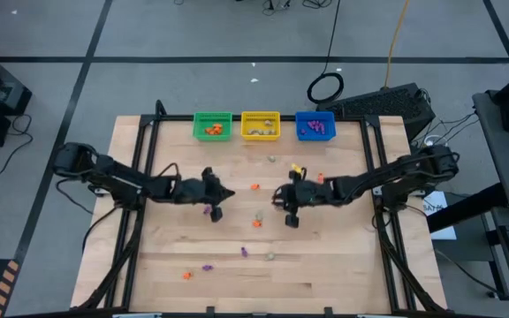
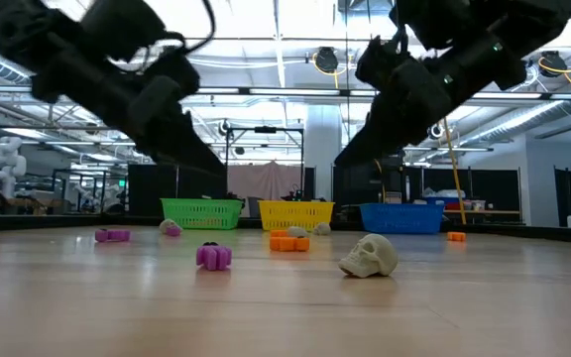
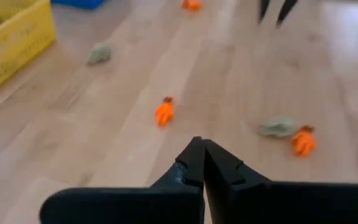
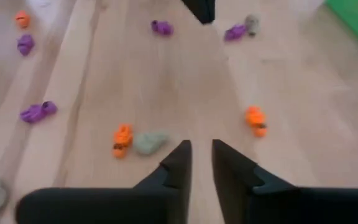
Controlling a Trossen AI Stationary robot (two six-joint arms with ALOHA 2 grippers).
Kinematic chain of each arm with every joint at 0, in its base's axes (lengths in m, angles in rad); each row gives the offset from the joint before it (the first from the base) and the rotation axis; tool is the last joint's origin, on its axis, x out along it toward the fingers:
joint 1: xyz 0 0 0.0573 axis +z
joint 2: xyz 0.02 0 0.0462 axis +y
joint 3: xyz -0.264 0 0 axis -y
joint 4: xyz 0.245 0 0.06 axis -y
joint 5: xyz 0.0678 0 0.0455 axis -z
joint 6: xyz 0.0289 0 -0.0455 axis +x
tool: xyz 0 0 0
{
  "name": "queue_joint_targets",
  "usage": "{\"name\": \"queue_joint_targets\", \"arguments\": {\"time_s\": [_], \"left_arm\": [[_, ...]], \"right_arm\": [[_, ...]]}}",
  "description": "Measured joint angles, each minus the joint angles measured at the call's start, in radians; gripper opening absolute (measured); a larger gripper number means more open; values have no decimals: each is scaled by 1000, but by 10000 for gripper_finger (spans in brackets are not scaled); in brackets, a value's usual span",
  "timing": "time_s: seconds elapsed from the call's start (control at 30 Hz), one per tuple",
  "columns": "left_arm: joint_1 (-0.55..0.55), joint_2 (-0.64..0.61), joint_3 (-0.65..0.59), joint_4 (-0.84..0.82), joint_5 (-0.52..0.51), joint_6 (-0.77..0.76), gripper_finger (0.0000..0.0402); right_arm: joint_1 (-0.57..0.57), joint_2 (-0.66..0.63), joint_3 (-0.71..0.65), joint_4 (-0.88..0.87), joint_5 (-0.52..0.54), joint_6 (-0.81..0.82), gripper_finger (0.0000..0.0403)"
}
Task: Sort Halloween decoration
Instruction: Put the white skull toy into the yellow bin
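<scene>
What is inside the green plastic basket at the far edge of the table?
The green plastic basket holds a few small orange trinkets, seen from above. Their exact number and shapes cannot be told; in the low view the basket's wall hides them.

Both arms are black throughout, built of rounded, chunky joint housings linked by slimmer straight segments. The left arm (image 1: 122, 181) and the right arm (image 1: 387, 177) look alike in build. A thin dark cable loops off the left arm's upper housing (seen in the low view). A small yellow patch sits on the right arm near its wrist. The left gripper (image 3: 202, 163) has matte black, wedge-shaped fingers tapering to points; the right gripper (image 4: 201, 163) has the same.
</scene>
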State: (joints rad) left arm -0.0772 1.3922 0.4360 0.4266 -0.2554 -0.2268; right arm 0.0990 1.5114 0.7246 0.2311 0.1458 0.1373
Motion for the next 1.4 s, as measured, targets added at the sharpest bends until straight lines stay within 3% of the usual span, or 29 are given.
{"name": "queue_joint_targets", "arguments": {"time_s": [0.17, 0.33, 0.5, 0.73, 1.1, 1.23, 1.4], "left_arm": [[-77, 0, -72, 153, -130, -29, 3], [-124, 0, -101, 196, -198, -56, 3], [-148, 0, -101, 194, -232, -56, 3], [-167, 0, -101, 194, -254, -57, 3], [-179, 0, -101, 193, -260, -57, 3], [-179, 0, -102, 193, -266, -70, 3], [-179, 0, -101, 193, -266, -79, 3]], "right_arm": [[80, 109, 0, 114, 142, 78, 123], [112, 218, 27, 190, 171, 258, 187], [151, 332, 134, 149, 232, 330, 216], [171, 436, 280, -28, 353, 476, 211], [171, 470, 305, -104, 359, 607, 207], [171, 469, 305, -131, 360, 602, 182], [171, 469, 305, -131, 360, 519, 122]]}}
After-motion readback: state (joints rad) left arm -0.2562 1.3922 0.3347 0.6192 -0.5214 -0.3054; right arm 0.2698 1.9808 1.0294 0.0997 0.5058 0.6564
